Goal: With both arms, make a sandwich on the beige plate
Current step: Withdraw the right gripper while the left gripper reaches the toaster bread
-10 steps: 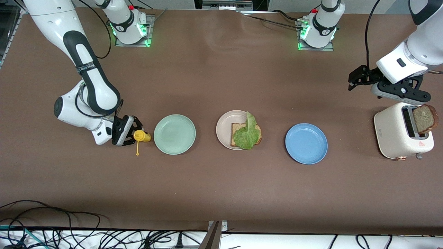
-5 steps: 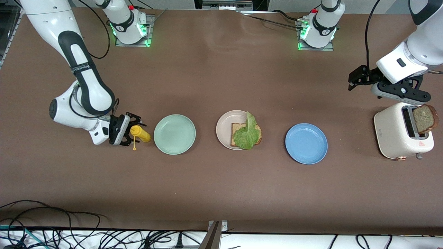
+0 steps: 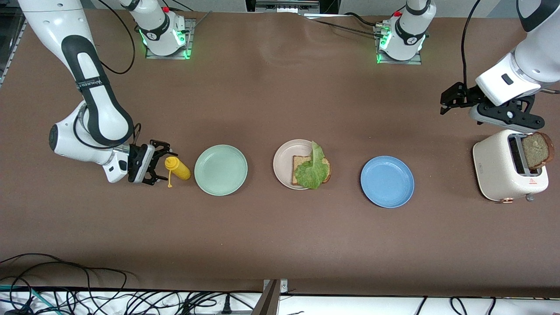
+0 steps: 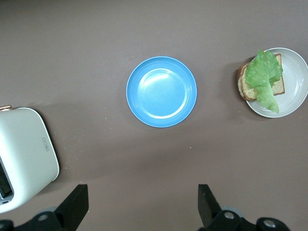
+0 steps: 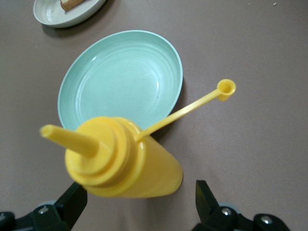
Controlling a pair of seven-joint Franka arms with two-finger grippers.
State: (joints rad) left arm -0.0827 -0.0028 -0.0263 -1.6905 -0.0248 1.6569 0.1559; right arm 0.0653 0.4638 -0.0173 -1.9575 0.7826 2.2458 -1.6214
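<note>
The beige plate lies mid-table between two other plates, and the left wrist view shows it too. On it rests one brown bread slice under a green lettuce leaf. A second bread slice sticks out of the white toaster at the left arm's end. My left gripper hangs open and empty above the table beside the toaster. My right gripper is open next to the yellow squeeze bottle, its fingers apart from the bottle.
A mint-green plate sits beside the bottle, toward the middle of the table. A blue plate lies between the beige plate and the toaster. The bottle's open cap hangs out on its tether over the table.
My right gripper has opened, let go of the yellow bottle and backed off toward the right arm's end. The bottle now stands alone. The left arm has not moved.
</note>
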